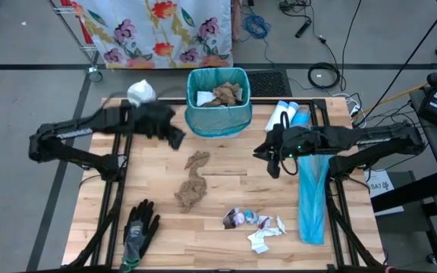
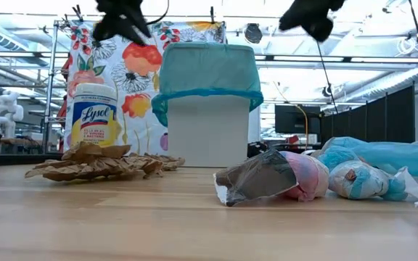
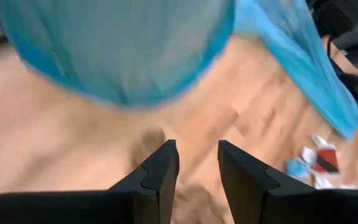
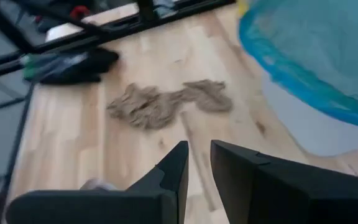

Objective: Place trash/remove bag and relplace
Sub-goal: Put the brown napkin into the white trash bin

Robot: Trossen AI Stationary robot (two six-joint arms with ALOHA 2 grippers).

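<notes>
From above, my left gripper [image 1: 174, 139], fingers apart and empty, hangs left of centre; the brown paper towels [image 1: 193, 182] stretch lengthwise just below it, nearer than my right gripper [image 1: 268, 155], fingers slightly parted.

The wooden table [image 1: 226, 193] carried a bin [image 1: 218, 102] lined with a teal bag at its far edge. Crumpled brown paper towels [image 1: 193, 180] lay in front of the bin, toward the table's middle. A work glove [image 1: 139, 227] lay farther from the bin, near the front left corner. A cluster of wrappers and tissue scraps [image 1: 255, 226] sat front right of the bin, and a folded blue bag [image 1: 312, 193] lay to its right.
</notes>
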